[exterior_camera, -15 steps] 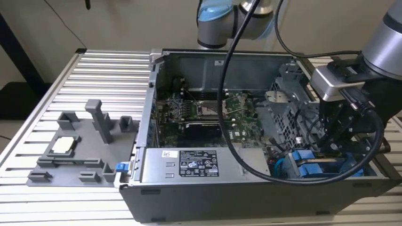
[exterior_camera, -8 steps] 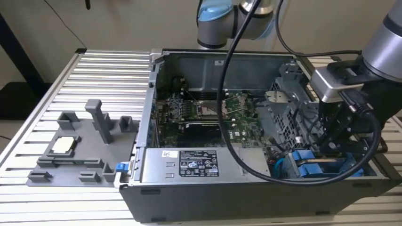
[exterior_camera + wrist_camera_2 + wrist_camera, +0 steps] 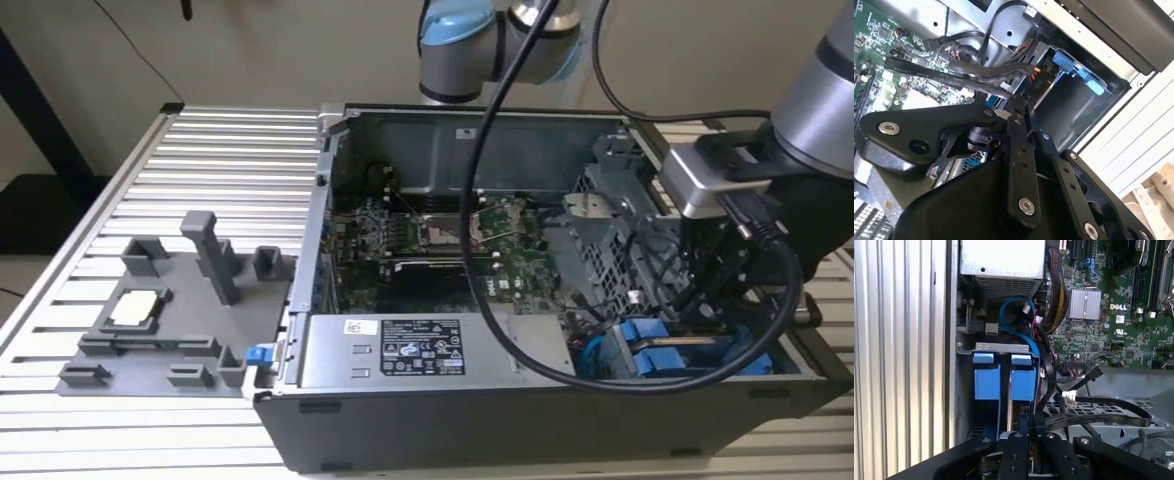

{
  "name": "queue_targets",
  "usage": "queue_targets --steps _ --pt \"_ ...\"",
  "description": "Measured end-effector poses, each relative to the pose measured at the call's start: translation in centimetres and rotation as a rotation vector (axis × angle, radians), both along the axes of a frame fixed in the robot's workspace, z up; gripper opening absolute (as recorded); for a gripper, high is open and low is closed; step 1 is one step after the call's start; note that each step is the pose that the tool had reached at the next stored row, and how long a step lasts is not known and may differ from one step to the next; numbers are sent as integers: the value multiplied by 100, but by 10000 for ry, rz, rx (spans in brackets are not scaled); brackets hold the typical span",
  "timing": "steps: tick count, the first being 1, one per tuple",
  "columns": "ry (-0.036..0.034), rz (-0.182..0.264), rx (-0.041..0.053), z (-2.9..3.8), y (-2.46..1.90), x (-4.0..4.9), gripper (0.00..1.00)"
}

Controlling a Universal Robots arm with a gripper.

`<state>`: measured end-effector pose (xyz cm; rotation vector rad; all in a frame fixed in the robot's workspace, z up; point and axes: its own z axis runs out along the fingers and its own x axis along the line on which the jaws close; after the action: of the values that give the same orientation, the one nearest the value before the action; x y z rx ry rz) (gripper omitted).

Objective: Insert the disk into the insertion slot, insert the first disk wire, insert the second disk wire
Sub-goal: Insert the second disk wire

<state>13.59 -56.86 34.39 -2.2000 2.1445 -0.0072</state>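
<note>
The disk, in its bright blue carrier, sits pushed into the insertion slot of the grey drive cage, beside another blue-framed drive. In the exterior view both blue frames lie at the case's lower right corner, under my arm. My gripper hovers just over the disk's near end. In the second wrist view the gripper has its fingers drawn together on the end of a flat black disk wire. That wire trails off over the perforated metal. The connector itself is hidden by the fingers.
A blue cable loops above the cage, and a loose white plug hangs among black wires. The power supply, motherboard and perforated cage crowd the case. A grey fixture stands on the slatted table at the exterior view's left.
</note>
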Motion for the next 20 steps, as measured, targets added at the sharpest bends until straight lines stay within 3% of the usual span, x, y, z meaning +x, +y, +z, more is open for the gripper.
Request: queue_targets --steps 7,20 --pt "0 -466 1 -14 -1 0 16" --pt "-1 -484 15 -38 0 11 16"
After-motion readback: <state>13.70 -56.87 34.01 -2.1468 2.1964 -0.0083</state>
